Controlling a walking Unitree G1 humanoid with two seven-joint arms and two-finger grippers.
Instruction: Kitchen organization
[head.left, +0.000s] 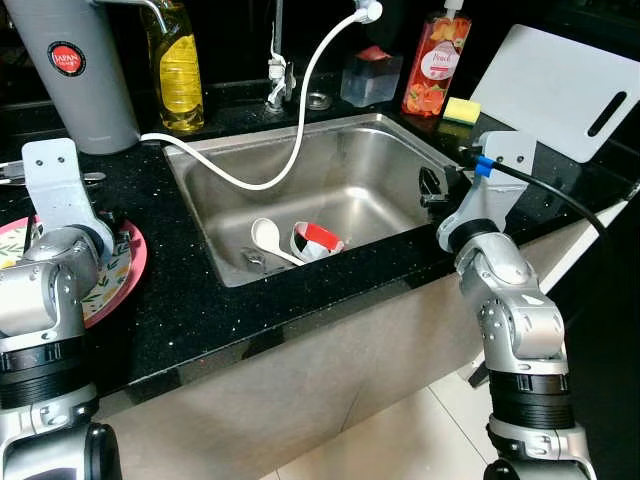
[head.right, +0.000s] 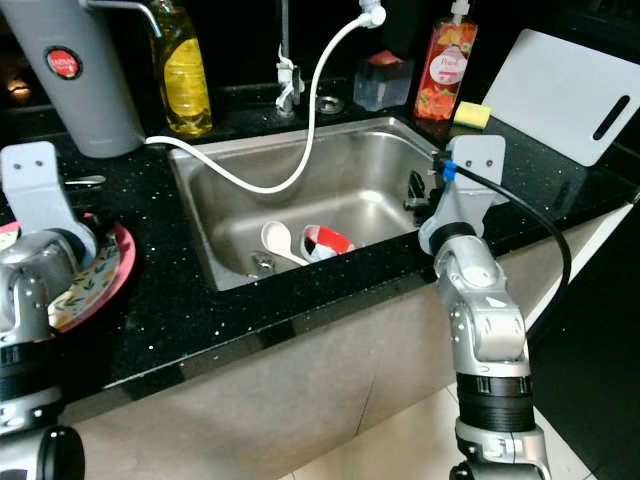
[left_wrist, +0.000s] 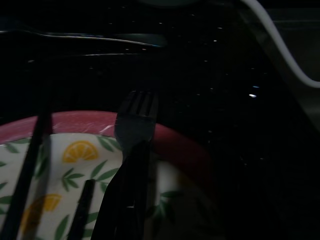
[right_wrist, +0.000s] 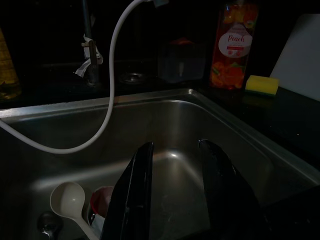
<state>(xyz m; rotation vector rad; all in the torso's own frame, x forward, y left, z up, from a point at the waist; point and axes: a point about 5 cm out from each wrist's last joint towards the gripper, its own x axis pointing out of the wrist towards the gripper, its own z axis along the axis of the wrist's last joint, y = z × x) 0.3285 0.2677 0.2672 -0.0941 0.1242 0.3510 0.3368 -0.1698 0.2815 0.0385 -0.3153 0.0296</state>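
My left gripper (left_wrist: 131, 150) is low over a pink-rimmed plate (head.left: 128, 268) with a lemon print, on the black counter left of the sink. A dark fork (left_wrist: 135, 117) sticks out from its fingertips over the plate, and the fingers look shut on its handle. My right gripper (right_wrist: 175, 146) stands open and empty at the right rim of the steel sink (head.left: 205, 200), pointing into the basin. On the sink floor lie a white spoon (head.left: 266, 238) and a red-and-white cup (head.left: 318, 240) tipped on its side.
A white hose (head.left: 300, 110) loops from the tap into the basin. A grey flask (head.left: 75, 70) and a yellow bottle (head.left: 180, 65) stand behind the sink on the left. A peach soap bottle (head.left: 435, 65), a yellow sponge (head.left: 461, 110) and a white cutting board (head.left: 560, 90) are at the back right.
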